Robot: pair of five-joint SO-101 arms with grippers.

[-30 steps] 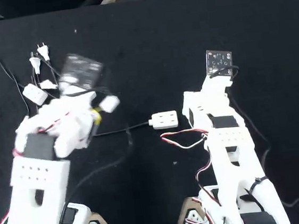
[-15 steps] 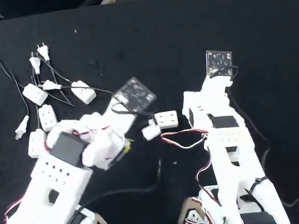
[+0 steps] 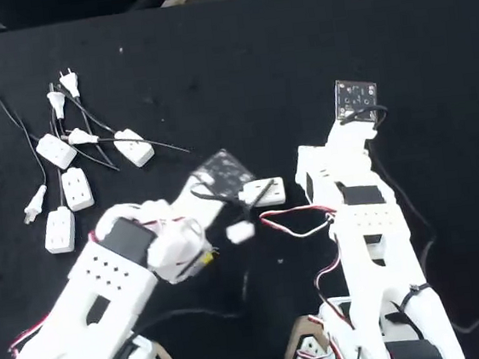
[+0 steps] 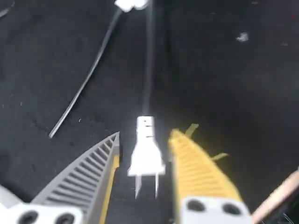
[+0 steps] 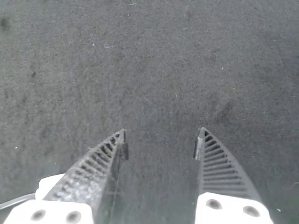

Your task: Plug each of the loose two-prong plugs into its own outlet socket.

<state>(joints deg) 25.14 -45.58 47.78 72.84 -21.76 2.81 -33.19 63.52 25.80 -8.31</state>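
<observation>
My left gripper (image 4: 145,134) is opening around a white two-prong plug (image 4: 146,156), whose prongs point back toward the wrist and whose cord trails away from it. From above, the plug (image 3: 241,231) hangs just in front of a white outlet socket (image 3: 264,192) at the table's centre. That socket (image 4: 132,3) sits at the far edge of the left wrist view with its cord running off. My right gripper (image 5: 161,140) stands open over bare black table, right of the socket.
Several more white sockets (image 3: 78,188) and loose plugs (image 3: 57,100) with tangled black cords lie at the rear left. The right arm (image 3: 352,193) stands close beside the centre socket. The black tabletop (image 3: 295,54) stretches behind both arms.
The left arm has swung from the rear-left pile to the centre with the plug in its gripper, ending just in front of the socket. The right arm has stayed put.
</observation>
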